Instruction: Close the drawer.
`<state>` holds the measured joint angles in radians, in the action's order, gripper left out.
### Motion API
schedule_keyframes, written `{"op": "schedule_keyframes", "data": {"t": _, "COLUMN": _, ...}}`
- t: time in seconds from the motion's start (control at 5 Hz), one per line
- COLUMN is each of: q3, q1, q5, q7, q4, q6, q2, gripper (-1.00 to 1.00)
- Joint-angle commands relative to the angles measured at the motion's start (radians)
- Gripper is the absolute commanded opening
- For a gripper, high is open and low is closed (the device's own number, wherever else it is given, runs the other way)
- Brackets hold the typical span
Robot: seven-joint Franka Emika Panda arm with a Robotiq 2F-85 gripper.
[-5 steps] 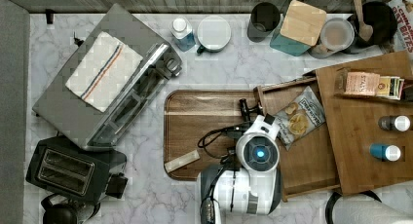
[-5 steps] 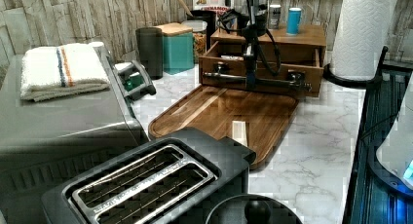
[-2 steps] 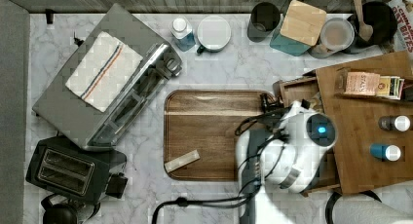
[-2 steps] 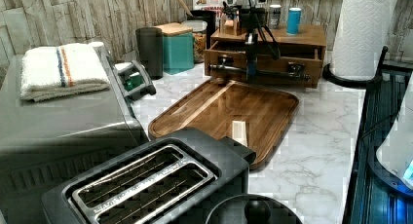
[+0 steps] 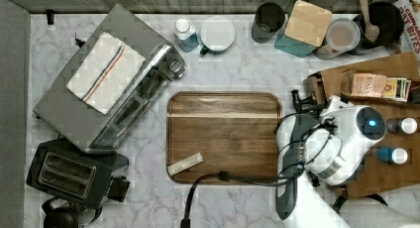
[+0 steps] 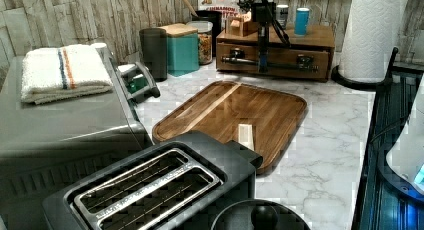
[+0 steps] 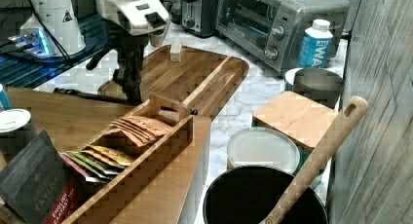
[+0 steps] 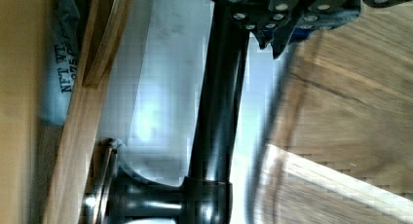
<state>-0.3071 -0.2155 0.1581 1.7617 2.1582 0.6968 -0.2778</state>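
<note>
The cabinet at the counter's far end in the left view carries boxes and bottles on top, with the drawer pushed almost flush into its face, apparently nearly closed. The serving tray lies just before it. The gripper hangs vertically at the black bar handle, seemingly to press it home; its opening I cannot tell.
</note>
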Motion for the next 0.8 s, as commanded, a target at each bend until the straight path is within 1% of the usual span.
{"op": "schedule_keyframes", "data": {"t": 0.2, "q3": -0.106, "q1": -0.012, "q5": -0.151, "q7": -0.117, "q4": -0.078, "q6": 0.336, "q2": 0.009, "gripper": -1.00}}
{"op": "schedule_keyframes", "data": {"t": 0.4, "q3": -0.086, "q1": -0.032, "q5": -0.162, "q7": -0.124, "q4": -0.078, "q6": 0.336, "q2": 0.011, "gripper": -1.00}}
{"op": "schedule_keyframes", "data": {"t": 0.8, "q3": -0.107, "q1": -0.011, "q5": -0.150, "q7": -0.116, "q4": -0.078, "q6": 0.336, "q2": 0.009, "gripper": -1.00}}
